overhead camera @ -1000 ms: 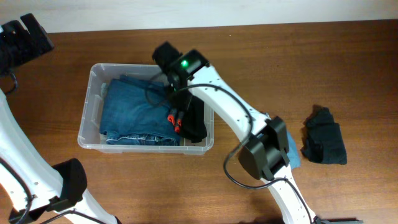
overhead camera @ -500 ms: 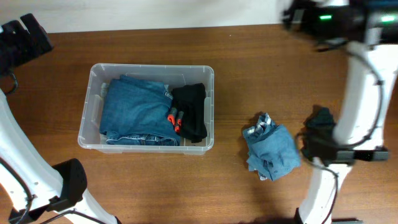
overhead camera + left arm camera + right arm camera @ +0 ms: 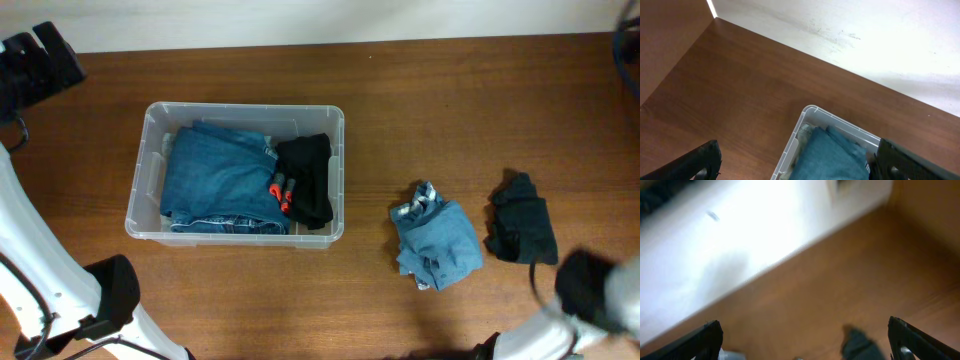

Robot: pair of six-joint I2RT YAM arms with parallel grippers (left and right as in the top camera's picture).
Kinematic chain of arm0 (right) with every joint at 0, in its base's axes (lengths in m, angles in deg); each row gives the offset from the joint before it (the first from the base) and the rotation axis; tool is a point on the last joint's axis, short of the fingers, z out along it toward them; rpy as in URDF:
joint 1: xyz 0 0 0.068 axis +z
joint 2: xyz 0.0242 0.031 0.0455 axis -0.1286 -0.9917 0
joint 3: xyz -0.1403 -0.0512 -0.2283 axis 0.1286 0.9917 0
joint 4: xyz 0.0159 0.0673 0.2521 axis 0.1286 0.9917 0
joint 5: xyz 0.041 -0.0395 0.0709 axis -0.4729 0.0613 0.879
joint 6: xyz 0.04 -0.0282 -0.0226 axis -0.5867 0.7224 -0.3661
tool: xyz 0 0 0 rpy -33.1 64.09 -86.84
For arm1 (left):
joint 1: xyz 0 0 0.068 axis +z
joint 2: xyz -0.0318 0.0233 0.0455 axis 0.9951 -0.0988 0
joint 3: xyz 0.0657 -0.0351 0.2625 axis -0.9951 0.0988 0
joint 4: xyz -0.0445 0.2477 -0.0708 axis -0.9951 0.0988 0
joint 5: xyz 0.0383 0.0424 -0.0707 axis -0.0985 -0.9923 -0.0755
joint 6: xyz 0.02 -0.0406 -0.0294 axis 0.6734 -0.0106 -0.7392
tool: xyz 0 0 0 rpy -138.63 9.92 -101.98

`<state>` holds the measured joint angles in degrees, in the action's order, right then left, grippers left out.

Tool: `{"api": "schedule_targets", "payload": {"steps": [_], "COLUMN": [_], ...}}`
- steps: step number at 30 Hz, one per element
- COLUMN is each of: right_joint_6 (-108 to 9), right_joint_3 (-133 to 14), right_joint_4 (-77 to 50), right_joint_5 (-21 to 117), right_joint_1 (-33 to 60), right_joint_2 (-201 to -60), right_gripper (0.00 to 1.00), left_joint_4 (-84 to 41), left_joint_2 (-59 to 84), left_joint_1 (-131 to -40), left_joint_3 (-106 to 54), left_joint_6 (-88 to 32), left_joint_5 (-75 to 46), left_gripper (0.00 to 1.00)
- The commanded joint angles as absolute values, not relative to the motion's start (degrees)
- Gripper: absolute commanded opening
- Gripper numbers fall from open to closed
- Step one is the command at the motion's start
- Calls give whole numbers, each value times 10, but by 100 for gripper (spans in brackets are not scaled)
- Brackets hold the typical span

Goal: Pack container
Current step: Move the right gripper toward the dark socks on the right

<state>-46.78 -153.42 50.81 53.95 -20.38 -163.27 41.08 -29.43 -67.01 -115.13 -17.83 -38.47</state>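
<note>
Left claw [image 3: 797, 160] is parked high off the far-left corner of the table [image 3: 420, 110], fingers spread wide, nothing in them. The container [image 3: 137, 190] sits left of centre, upright, and is already partly packed. Folded jeans [image 3: 215, 180] fill its left and middle. A black garment [image 3: 308, 185] with orange tabs [image 3: 281, 190] lies against its right wall, touching the jeans. Well right of the bin, a crumpled denim piece [image 3: 437, 248] lies loose on the wood. A black cloth [image 3: 522, 232] is just beside it, further right, the two apart or barely touching. Right claw [image 3: 802, 342] is also wide open and empty; its view is blurred, and the arm is only a smear at the overhead's right edge. The step in hand is likely fetching the denim piece, the loose item nearest the bin. To do it well, come straight down on the bunched middle, not a trailing edge. Close fully so no flap hangs, and lift clear of the rim before crossing over. Drop it on top of the jeans, since little bare floor shows. The risk is a dangling edge catching the right wall and shoving the bin.
</note>
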Motion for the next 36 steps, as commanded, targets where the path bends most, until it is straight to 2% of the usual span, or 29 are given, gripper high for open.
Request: {"api": "schedule_targets", "payload": {"steps": [1,4,7,10,15,23,28,31,33,36], "right_joint_6": [-453,-453,-452,-447,-402,-433,-435,-435,-440,-443], "right_joint_3": [-1527,-1421,-1216,-1078,-1071,-1045,-857,-721,-670,-660], "right_joint_4": [512,512,505,476,414,398,345,219,143,99], "right_joint_5": [494,497,491,497,505,474,512,468,469,460], "right_joint_1": [-231,-276,-307,-333,-322,-325,-336,-339,-338,-338], "right_joint_2": [-1540,-1521,-1535,-1551,-1512,-1455,-1482,-1476,-1464,-1441], "right_gripper": [98,98,98,98,98,98,98,98,98,98], "left_joint_4": [411,411,411,411,411,411,411,411,411,411], "left_joint_2": [-296,-296,-296,-296,-296,-296,-296,-296,-296,-296], "left_joint_1": [-669,-669,-669,-669,-669,-669,-669,-669,-669,-669], "left_joint_3": [-1154,-1154,-1154,-1154,-1154,-1154,-1154,-1154,-1154,-1154], "left_joint_6": [-175,-175,-175,-175,-175,-175,-175,-175,-175,-175], "left_joint_5": [-385,-385,-385,-385,-385,-385,-385,-385,-385,-385], "left_gripper": [99,99,99,99,99,99,99,100,99,99]}}
